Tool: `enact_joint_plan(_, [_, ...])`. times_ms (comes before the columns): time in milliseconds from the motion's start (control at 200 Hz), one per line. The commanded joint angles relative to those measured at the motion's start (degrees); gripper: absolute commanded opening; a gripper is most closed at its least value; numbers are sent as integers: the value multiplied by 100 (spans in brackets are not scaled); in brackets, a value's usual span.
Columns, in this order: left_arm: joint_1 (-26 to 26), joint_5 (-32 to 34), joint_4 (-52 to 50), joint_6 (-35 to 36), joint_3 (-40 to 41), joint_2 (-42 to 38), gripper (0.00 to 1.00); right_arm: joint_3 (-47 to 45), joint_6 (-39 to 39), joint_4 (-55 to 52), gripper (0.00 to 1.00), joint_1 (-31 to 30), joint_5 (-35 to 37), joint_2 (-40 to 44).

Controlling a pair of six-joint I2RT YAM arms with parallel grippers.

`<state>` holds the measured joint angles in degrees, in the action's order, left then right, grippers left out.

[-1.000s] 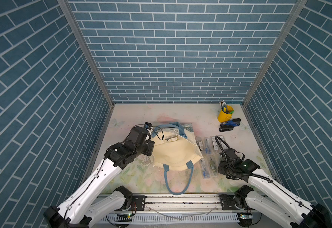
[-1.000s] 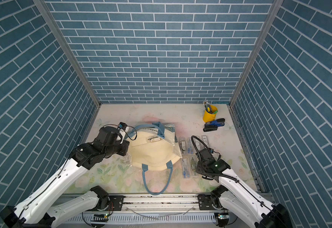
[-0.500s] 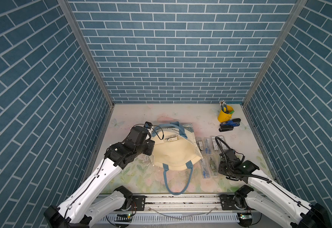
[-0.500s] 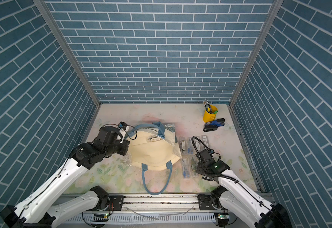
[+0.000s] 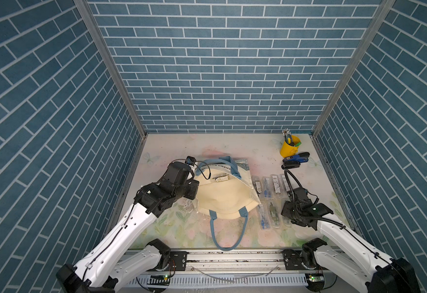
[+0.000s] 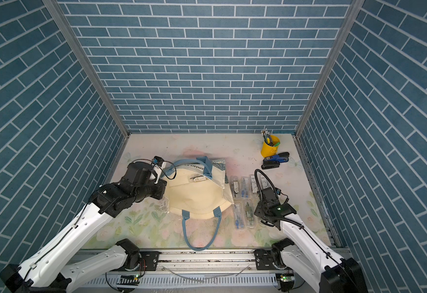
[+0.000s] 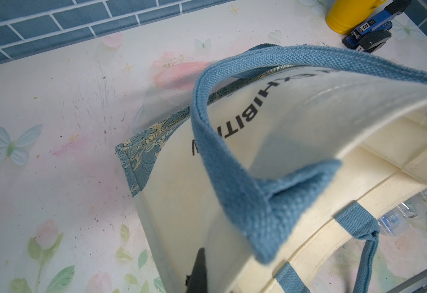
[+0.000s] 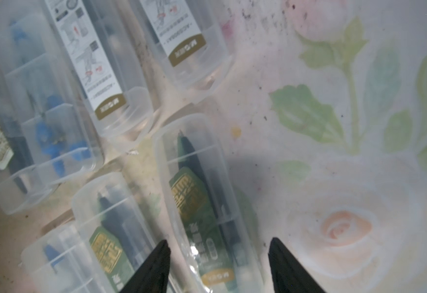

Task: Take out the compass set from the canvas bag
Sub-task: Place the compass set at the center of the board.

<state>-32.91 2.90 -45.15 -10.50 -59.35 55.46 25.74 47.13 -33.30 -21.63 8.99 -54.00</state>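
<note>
Only wrist-side: right end effector [image 8: 219, 239] (jaws apart) straddles compass set [image 8: 197, 192].

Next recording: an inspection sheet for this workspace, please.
Surface: floral mat, scuffed and speckled.
Job's things: canvas bag lying on its side with its rim lifted; one clear case shows in its mouth; cased compass sets in rows beside it.
Clutter: yellow pen cup, blue stapler, black stapler.
Grippers: left gripper shut on the bag's rim; right gripper open astride a green-labelled case.
Cables: black loops at both wrists.
Surroundings: blue brick-pattern walls, front rail.
</note>
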Motion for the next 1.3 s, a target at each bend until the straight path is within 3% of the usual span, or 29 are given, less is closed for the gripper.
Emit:
enact_joint_plan(0, [-3, -72, 277, 48, -208, -15, 0, 154, -447, 614, 64, 327, -291, -408])
enact_joint_plan(300, [3, -90, 289, 34, -184, 13, 0, 467, -992, 987, 62, 555, -722, -1193])
enact_joint_plan(595, [1, -140, 345, 22, -182, 72, 0, 328, -1354, 1128, 47, 548, -1088, -1045])
enact_joint_plan(1120, [3, -176, 339, -4, -168, 78, 0, 302, -1532, 950, 47, 540, -1205, -876])
enact_joint_plan(1295, [3, -175, 277, -4, -214, 82, 0, 655, -1690, 378, 49, 466, -1180, -135])
